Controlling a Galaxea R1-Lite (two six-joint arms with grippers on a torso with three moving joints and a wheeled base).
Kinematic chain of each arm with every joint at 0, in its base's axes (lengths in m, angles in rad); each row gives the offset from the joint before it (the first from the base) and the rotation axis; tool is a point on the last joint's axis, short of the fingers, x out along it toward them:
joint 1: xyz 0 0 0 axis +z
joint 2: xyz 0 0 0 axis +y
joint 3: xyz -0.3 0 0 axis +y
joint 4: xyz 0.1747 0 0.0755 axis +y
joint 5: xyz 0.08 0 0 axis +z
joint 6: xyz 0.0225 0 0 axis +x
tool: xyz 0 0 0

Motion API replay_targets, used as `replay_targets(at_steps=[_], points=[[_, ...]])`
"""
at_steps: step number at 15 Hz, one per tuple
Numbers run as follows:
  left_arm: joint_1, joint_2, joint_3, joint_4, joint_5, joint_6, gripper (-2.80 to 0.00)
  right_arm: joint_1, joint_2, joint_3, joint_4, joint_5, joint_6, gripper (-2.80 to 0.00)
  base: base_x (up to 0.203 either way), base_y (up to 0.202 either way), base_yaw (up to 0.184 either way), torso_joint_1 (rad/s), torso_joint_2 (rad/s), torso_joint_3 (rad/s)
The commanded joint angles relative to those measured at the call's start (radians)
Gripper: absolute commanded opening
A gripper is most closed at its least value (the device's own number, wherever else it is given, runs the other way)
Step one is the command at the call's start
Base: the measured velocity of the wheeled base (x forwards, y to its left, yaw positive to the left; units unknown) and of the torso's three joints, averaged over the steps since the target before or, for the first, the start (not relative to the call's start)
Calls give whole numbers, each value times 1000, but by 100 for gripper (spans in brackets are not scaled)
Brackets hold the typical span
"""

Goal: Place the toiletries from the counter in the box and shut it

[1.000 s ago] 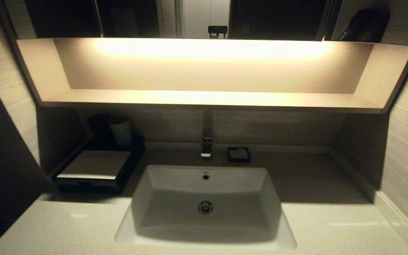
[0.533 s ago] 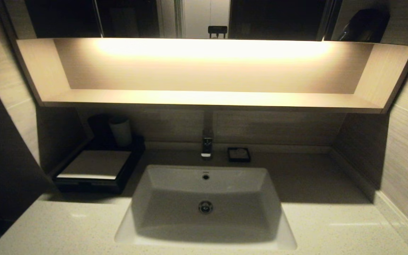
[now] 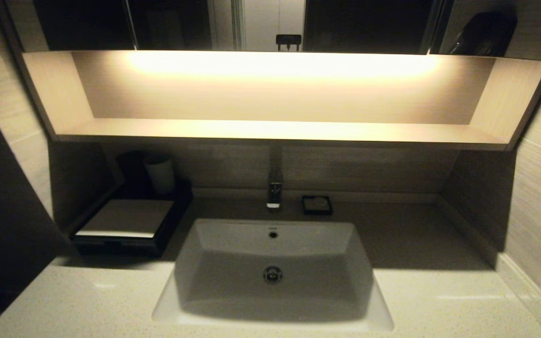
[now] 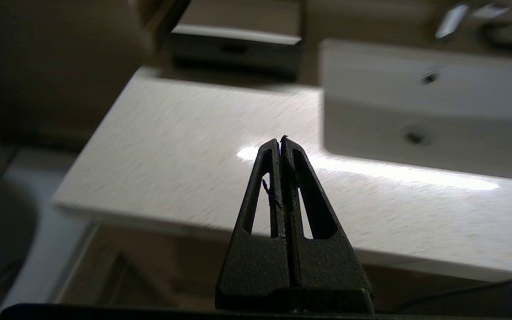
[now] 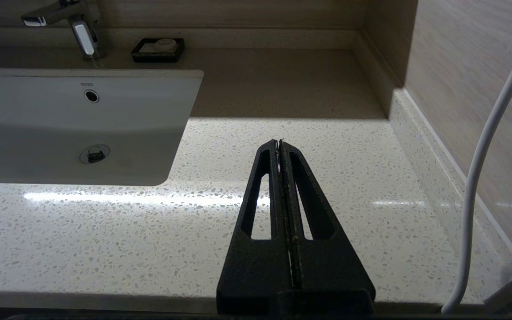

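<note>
Counter [image 3: 439,300] beside the basin [image 3: 273,267] shows no toiletries; box [image 3: 125,225], left of basin, appears shut, so the task looks finished. Only wrist views show the left gripper [image 4: 280,140] and right gripper [image 5: 279,142], both pressed together and empty, short of the basin.

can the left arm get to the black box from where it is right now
Probably yes. The left pincer, shut, hangs near the counter edge, with only bare stone between it and the box.

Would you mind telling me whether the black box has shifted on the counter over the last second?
No. The box sits in the same spot left of the basin, below the pale cup.
</note>
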Motion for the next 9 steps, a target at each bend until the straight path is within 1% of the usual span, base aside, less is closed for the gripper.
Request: replay_targets(at_steps=[1, 3, 4, 7, 9], points=[[0, -40, 5, -21, -16, -5, -280, 0, 0, 0, 0, 0, 0, -280, 0, 0, 0, 0, 0, 0], [0, -95, 30, -54, -35, -4, -280, 0, 0, 0, 0, 0, 0, -280, 0, 0, 0, 0, 0, 0], [0, -111, 52, -93, -48, -3, -280, 0, 0, 0, 0, 0, 0, -280, 0, 0, 0, 0, 0, 0], [0, -114, 116, -229, -53, -1, -280, 0, 0, 0, 0, 0, 0, -280, 0, 0, 0, 0, 0, 0], [0, -113, 204, -355, -53, 5, -280, 0, 0, 0, 0, 0, 0, -280, 0, 0, 0, 0, 0, 0]])
